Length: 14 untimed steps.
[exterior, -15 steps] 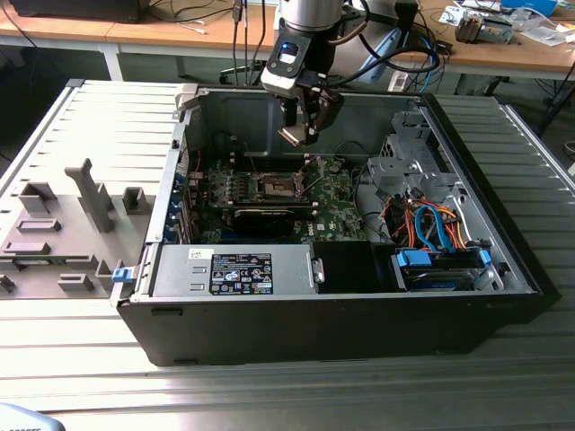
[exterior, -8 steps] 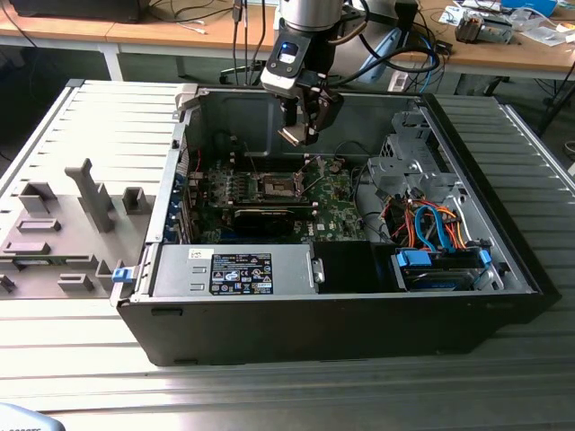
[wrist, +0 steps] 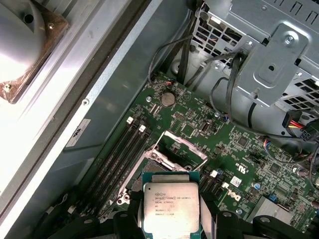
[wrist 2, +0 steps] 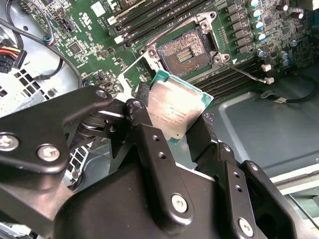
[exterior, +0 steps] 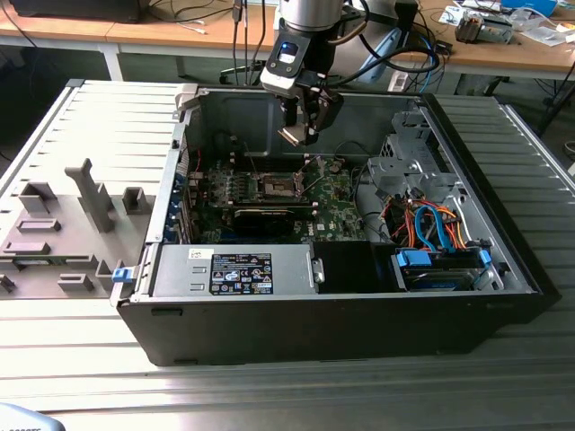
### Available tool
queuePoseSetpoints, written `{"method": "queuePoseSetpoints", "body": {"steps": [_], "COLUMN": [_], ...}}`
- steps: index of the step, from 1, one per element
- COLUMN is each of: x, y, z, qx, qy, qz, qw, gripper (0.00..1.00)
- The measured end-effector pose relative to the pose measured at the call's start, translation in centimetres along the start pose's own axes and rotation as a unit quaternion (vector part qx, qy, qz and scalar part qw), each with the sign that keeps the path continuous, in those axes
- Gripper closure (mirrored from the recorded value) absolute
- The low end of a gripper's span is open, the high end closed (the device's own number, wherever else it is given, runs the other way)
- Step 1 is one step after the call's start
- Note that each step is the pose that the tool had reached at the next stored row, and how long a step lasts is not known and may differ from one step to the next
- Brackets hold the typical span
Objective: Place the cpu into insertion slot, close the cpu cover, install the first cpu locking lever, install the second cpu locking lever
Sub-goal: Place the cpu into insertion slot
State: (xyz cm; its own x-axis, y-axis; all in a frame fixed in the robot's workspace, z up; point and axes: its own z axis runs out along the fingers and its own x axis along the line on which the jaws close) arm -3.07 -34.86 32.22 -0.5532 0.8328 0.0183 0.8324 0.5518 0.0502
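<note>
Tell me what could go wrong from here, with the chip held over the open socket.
1. The gripper holds the cpu by its edges, and it appears tilted relative to the insertion slot. Lowered like that, a corner could hit the exposed contacts.
2. The cpu cover stands open beside the slot, so the chip or the gripper might catch it.
3. An edge-only grip could slip.

A ribbed grey metal tabletop [exterior: 503,359] is stretching across the scene. Wooden desks [exterior: 135,34] are standing along the far side, carrying loose cables [exterior: 193,13], with clutter [exterior: 485,25] lying toward the exterior view's right.
</note>
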Motion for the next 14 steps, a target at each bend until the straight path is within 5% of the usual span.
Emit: {"method": "queuePoseSetpoints", "body": {"steps": [14], "x": [0.00], "y": [0.00], "z": [0.00], "qx": [0.0000], "qy": [-0.0002], "qz": [0.003], "qw": [1.00000], "gripper": [0.45]}}
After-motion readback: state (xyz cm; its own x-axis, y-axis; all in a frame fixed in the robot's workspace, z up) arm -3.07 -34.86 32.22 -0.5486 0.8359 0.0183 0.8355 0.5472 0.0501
